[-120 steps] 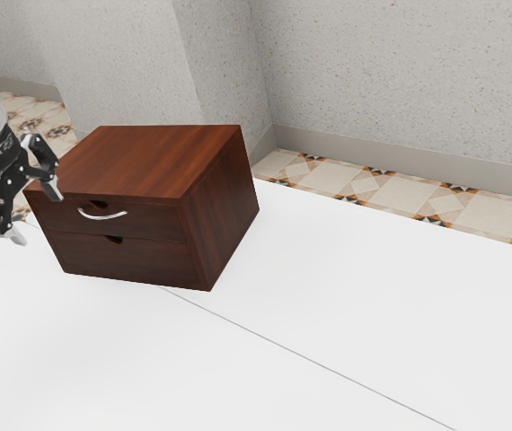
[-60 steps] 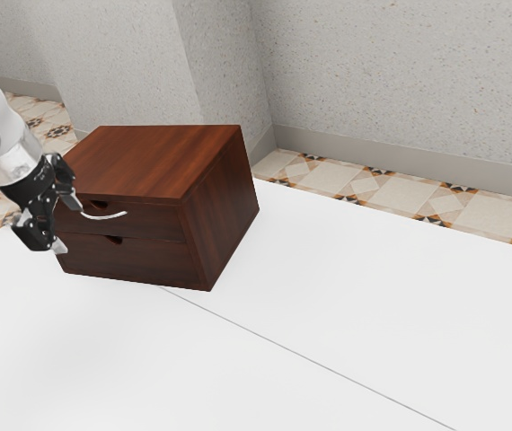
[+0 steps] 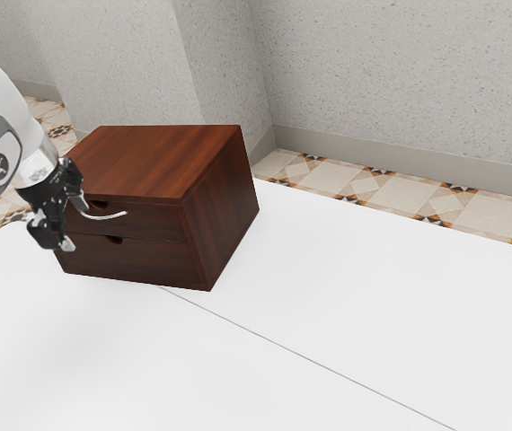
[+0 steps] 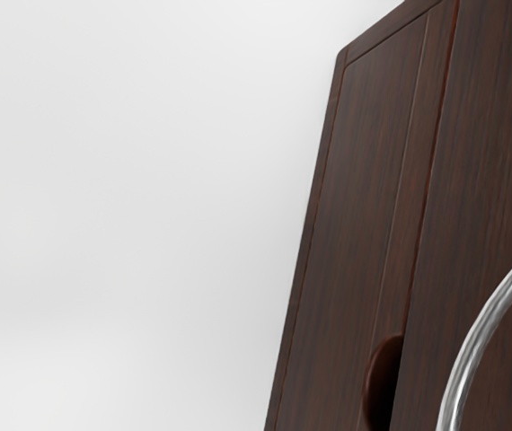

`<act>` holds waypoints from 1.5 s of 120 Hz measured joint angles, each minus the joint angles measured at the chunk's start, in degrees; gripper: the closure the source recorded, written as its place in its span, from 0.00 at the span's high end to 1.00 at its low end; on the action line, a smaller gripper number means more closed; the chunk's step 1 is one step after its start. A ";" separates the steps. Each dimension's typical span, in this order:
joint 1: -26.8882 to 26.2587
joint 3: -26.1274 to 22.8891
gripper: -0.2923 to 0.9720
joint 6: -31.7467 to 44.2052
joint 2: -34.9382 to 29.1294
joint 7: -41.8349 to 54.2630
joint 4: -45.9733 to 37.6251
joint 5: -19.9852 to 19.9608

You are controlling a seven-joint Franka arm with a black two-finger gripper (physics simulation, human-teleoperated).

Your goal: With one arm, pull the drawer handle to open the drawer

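a: where is the drawer handle placed from the gripper?
b: just beside it, toward the exterior view's right, on the upper drawer of the cabinet; its long axis is laid level across the front
a: and the fingers?
b: they are spread apart and nothing is held
a: what is hidden?
b: the handle is cut off in the wrist view, and contact at its near end cannot be told
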 joint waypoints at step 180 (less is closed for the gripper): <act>-0.80 0.21 0.56 7.69 -0.21 -3.08 -6.64 2.78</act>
